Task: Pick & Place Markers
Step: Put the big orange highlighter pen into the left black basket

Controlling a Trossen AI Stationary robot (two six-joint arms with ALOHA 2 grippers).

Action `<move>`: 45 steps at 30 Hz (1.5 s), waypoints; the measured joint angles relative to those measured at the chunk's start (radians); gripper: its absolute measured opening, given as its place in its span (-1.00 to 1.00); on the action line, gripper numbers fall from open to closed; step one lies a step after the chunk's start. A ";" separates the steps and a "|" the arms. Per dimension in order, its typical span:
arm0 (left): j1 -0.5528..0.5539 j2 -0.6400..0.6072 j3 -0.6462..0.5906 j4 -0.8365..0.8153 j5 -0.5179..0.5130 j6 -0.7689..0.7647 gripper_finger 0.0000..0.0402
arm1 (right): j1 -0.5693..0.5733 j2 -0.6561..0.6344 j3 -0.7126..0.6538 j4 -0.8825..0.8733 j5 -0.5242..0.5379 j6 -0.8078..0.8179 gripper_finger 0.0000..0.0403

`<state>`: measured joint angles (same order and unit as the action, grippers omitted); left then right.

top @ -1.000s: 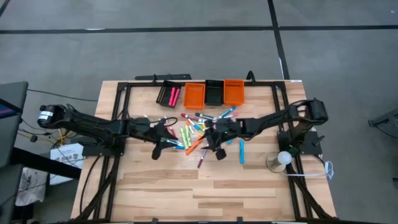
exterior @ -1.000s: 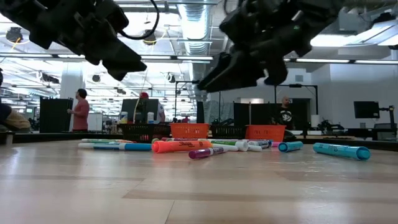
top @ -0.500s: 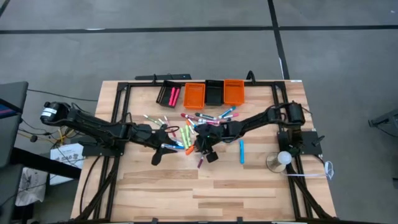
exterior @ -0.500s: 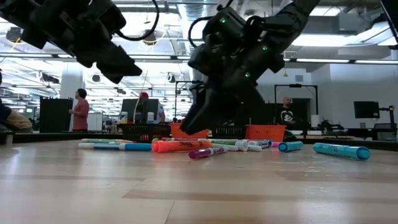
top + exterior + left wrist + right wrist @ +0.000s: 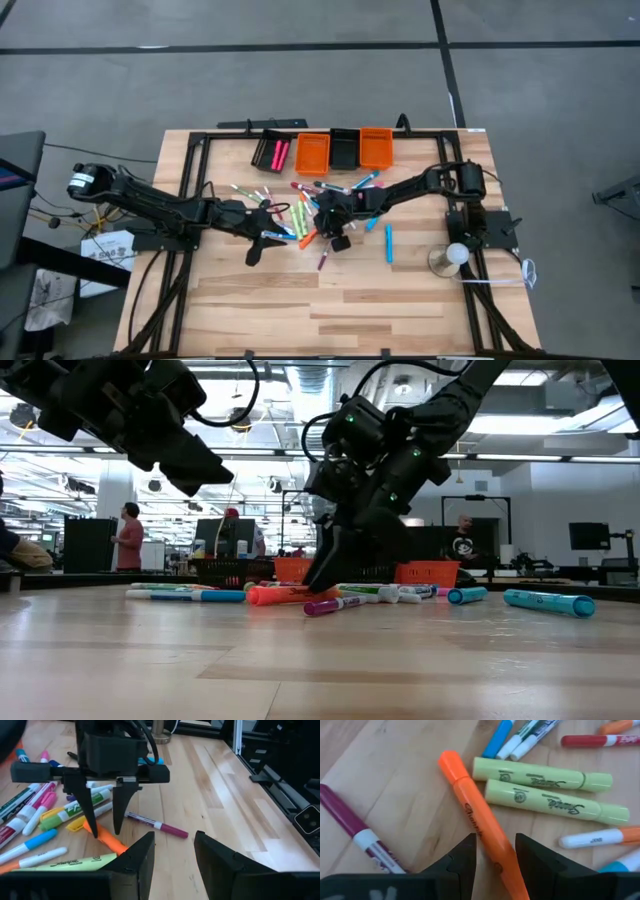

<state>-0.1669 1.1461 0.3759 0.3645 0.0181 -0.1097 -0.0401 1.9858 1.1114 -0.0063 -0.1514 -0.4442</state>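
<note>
Several markers in pink, blue, green, yellow, red and orange lie flat and scattered at the table's middle. My right gripper is open and low over the pile's near side. Its fingers stand on either side of an orange marker, across it, as the left wrist view also shows for this gripper and marker. I see no touch. My left gripper hovers open to the left of the pile, high above the table in the low view.
At the far edge stands a row of small bins: a black bin with pink markers inside, an orange bin, a black bin and an orange bin. A purple marker and a blue marker lie apart. A white ball on a stand is at the right.
My right gripper has moved toward the table's left and come down, from well above the markers to just over the table, and now straddles the orange marker. The markers have stayed where they were.
</note>
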 joint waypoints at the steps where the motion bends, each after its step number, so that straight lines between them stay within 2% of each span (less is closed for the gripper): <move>1: 0.000 0.000 0.000 0.000 0.000 0.000 -0.33 | 0.002 0.000 0.000 0.000 -0.002 0.000 -0.37; 23: 0.000 0.000 0.000 0.004 0.000 0.000 -0.33 | 0.009 0.048 0.003 0.021 -0.022 0.002 -0.38; 34: 0.000 0.000 0.000 0.004 0.000 0.000 -0.33 | 0.042 0.013 -0.002 0.006 -0.042 -0.026 -0.72; 45: 0.000 0.000 0.000 0.004 -0.009 0.000 -0.33 | 0.051 -0.031 -0.002 0.010 -0.003 -0.029 -0.67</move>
<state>-0.1669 1.1461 0.3759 0.3683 0.0089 -0.1101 0.0108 1.9546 1.1095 0.0033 -0.1546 -0.4728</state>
